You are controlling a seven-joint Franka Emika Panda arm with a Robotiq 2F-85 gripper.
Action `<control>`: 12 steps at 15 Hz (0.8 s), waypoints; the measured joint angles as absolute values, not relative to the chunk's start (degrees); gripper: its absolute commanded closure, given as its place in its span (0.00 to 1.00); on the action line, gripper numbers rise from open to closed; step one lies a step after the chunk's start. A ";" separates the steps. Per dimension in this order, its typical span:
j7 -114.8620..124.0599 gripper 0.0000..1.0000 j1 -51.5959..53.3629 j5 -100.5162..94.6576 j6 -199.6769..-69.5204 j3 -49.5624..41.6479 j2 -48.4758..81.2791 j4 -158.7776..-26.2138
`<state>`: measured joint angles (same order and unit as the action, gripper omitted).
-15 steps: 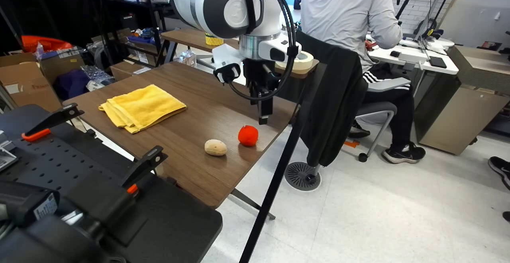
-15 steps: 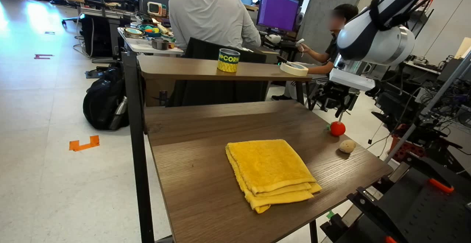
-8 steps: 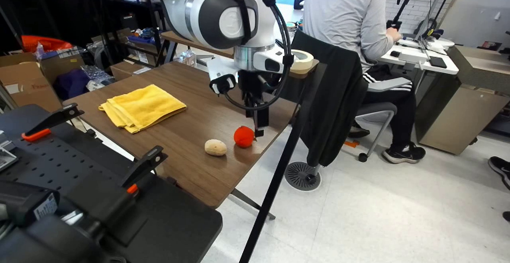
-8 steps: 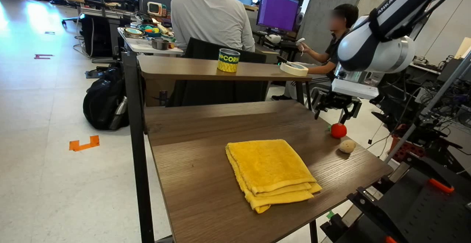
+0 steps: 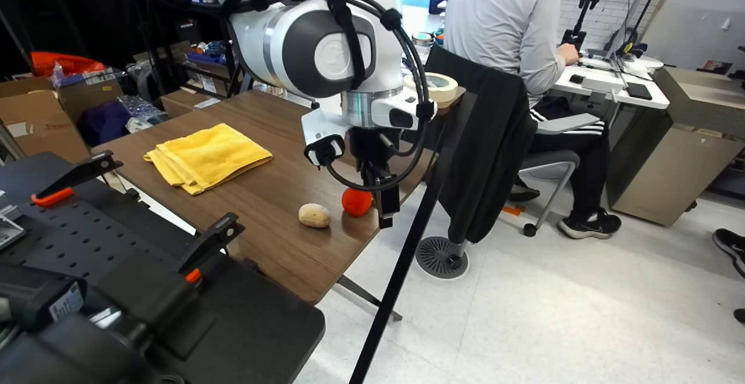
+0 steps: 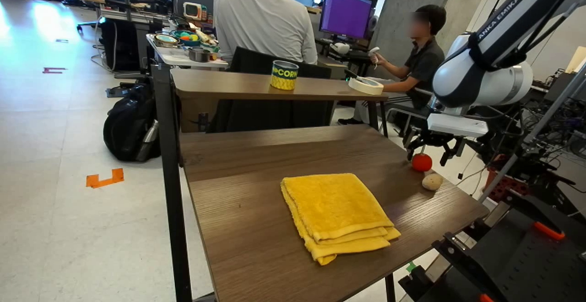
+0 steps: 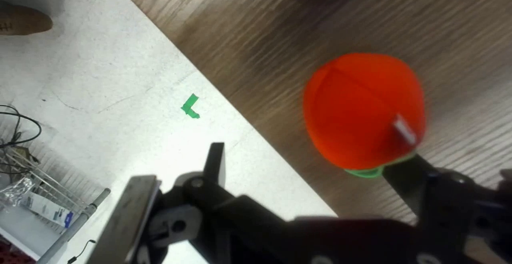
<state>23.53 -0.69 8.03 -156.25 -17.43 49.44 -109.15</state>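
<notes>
- The red plush ball (image 7: 362,108) was round but slightly lumpy, with faint seams across its fabric
- In the wrist view, a small pale tag (image 7: 405,129) stuck out from it, and a strip of bright green (image 7: 366,173) showed along its side
- It rested on the table (image 6: 256,219) in both exterior views, near the edge, close to a beige, potato-like lump (image 6: 432,181) but apart from it

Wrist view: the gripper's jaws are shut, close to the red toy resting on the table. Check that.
Not shut: the wrist view shows the gripper open, its jaws wide apart. It is indeed close to the red toy, which rests on the table.
</notes>
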 measured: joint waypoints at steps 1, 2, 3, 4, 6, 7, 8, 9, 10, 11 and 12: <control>23.18 0.00 -0.76 8.03 -156.48 -17.51 49.01 -109.58; 22.66 0.00 -0.86 8.03 -156.89 -17.46 48.42 -110.18; 22.15 0.00 -0.99 8.05 -157.61 -17.30 47.84 -110.85; 21.54 0.00 -1.26 8.13 -158.49 -16.87 47.28 -111.57; 20.24 0.00 -2.07 8.18 -159.86 -15.41 46.42 -113.00; 19.57 0.00 -2.42 8.18 -160.00 -14.62 46.22 -113.61; 18.90 0.00 -2.63 8.18 -160.10 -13.92 46.19 -114.22; 18.31 0.00 -2.69 8.18 -160.28 -13.40 46.19 -114.84; 18.04 0.00 -2.70 8.18 -160.64 -12.99 46.20 -115.37; 17.92 0.00 -2.70 8.18 -160.89 -12.75 46.19 -115.72; 17.83 0.00 -2.70 8.18 -160.93 -12.67 46.19 -115.83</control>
